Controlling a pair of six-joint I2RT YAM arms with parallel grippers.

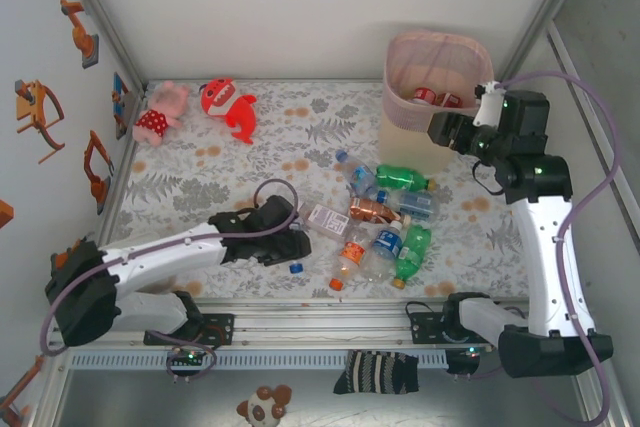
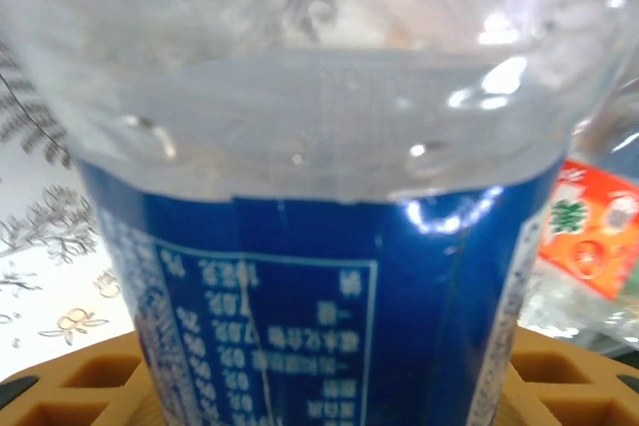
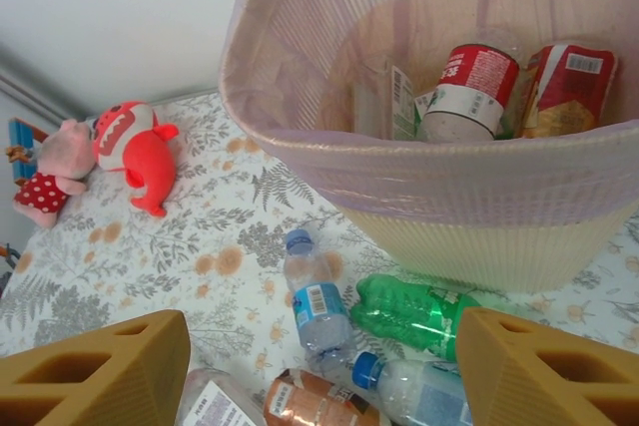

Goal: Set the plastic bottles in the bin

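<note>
Left gripper point(image 2: 324, 391) is low at the edge of the bottle pile point(image 1: 385, 222), well to the near-left of the bin point(image 1: 400, 97). The blue-label bottle point(image 2: 329, 276) sits between its pads point(image 2: 80, 391), which lie against both flanks on the label band. That reads as grasping it, though I can't tell how firmly.

Step in hand, my read: secure the grip, then carry to the bin.

To do it well:
- The plastic looks thin and will likely crush or squirt out. Squeeze until the wall gives a little, no more.
- Lift straight up before any travel toward the bin, since the bottle may swing in the pads.
- The orange-label bottle point(image 2: 589, 236) lies just beside it, so raise clear to avoid dragging it.
- Right gripper point(image 3: 319, 371) hovers at the bin's near rim, fingers spread, nothing between them. That's the drop path, so come in from the bin's left side or move the right arm out first.
- Release above the bin's mouth, inside the rim. The red-label bottles point(image 3: 469, 87) inside leave plenty of room.
</note>
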